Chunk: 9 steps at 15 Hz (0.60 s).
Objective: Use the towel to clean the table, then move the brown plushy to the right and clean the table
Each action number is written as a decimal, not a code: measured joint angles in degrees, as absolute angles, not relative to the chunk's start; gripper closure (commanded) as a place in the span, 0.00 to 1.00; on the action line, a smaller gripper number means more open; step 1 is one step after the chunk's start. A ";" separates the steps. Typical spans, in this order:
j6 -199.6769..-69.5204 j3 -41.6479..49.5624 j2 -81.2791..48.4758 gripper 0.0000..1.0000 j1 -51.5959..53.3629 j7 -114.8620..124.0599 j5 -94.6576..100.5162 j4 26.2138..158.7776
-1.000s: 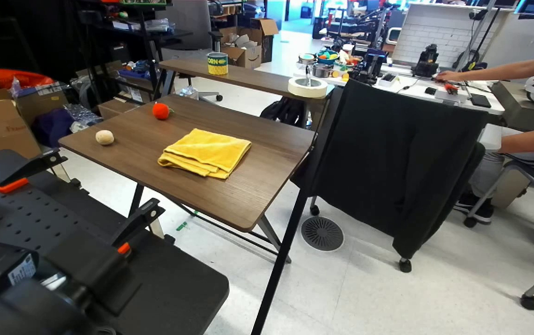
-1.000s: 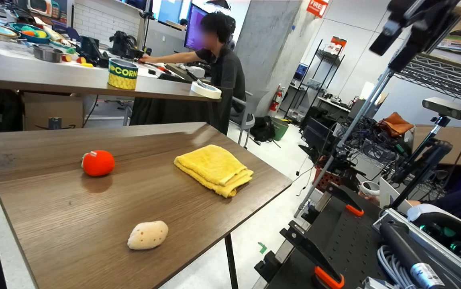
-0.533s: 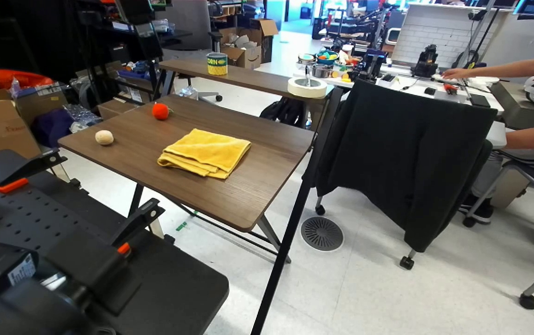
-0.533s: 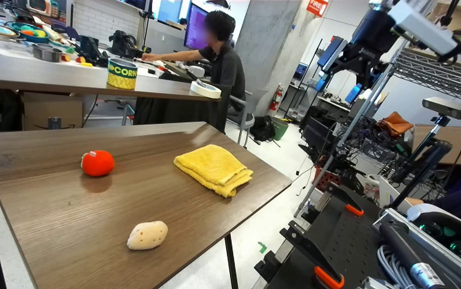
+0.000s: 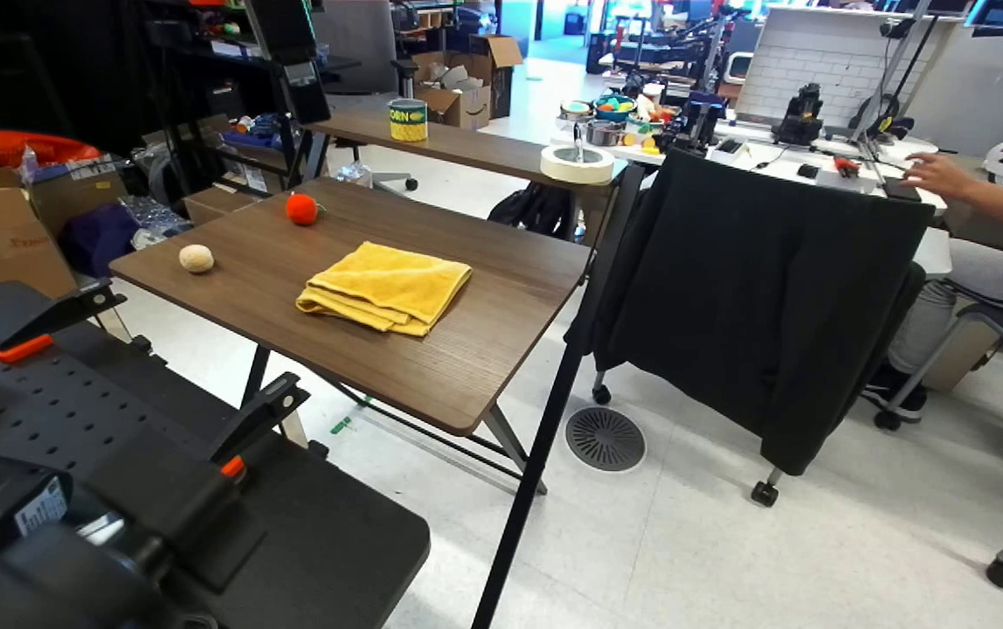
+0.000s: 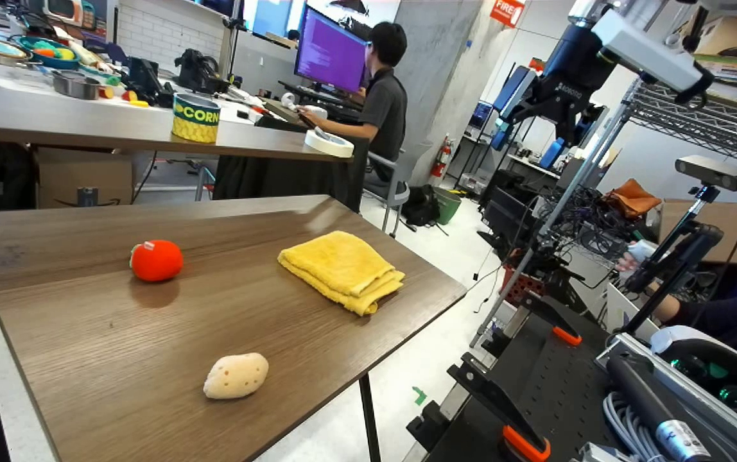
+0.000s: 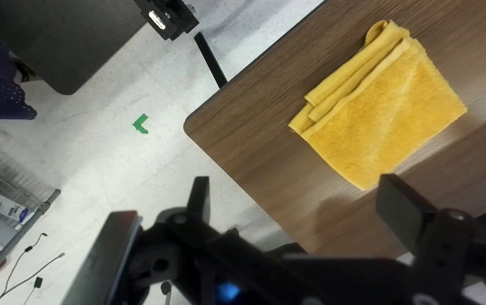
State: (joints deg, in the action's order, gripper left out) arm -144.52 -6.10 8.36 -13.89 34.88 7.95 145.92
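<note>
Fingers (image 7: 404, 212) stand apart, towel (image 7: 382, 112) at one o'clock in wrist view: likely the pickup step, needing descent there.

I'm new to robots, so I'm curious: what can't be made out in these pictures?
Dark brown wooden tabletop under the folded yellow cloth towel: hidden by it in all views.
Tan oval plush toy: outside the wrist view's frame.
Text on the purple rectangular monitor: too small in an exterior view.
Pale robot arm above the black two-fingered end effector: partly cut off by an exterior view's top edge.
</note>
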 measured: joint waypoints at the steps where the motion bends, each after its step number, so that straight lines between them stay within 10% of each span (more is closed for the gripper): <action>1: -144.15 -5.60 7.76 0.00 -13.74 35.84 8.80 145.38; 9: -143.70 2.54 -15.02 0.00 -11.09 40.89 10.57 129.82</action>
